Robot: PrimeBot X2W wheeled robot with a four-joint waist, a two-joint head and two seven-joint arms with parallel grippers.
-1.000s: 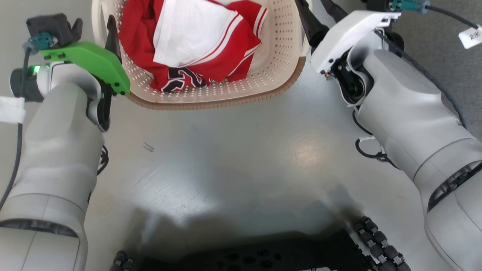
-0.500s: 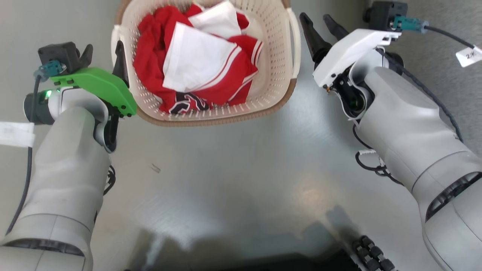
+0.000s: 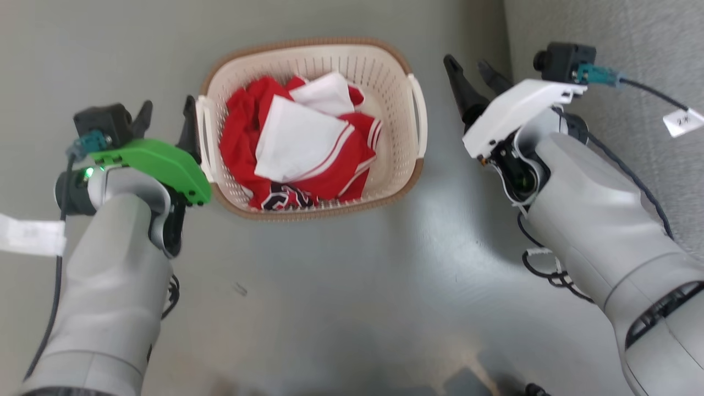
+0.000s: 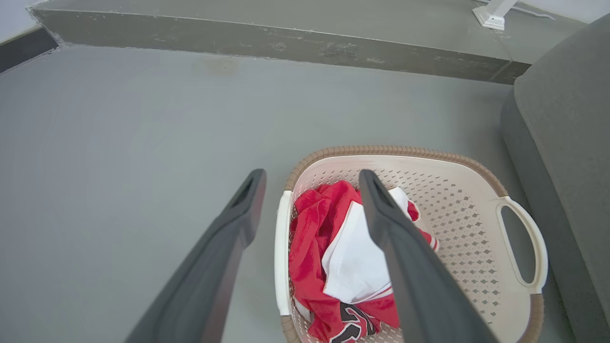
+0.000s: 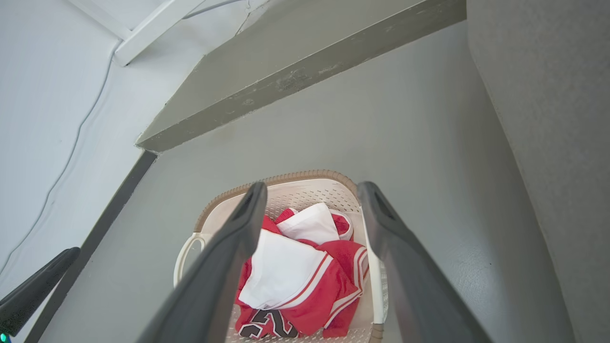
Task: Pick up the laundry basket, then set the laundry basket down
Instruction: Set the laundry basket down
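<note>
Where the laundry basket (image 3: pixel 393 132) sits — wrist views add a ledge (image 4: pixel 286 43)

i note both arms reaching forward, forearms angled slightly inward. left gripper (image 3: pixel 168 105), ahead of a green wrist cover (image 3: pixel 159 165), has its fingers spread apart and holds nothing. right gripper (image 3: pixel 466 61), ahead of a white wrist cover (image 3: pixel 511 113), likewise stands parted and empty. all fingers point away from the body.
</note>
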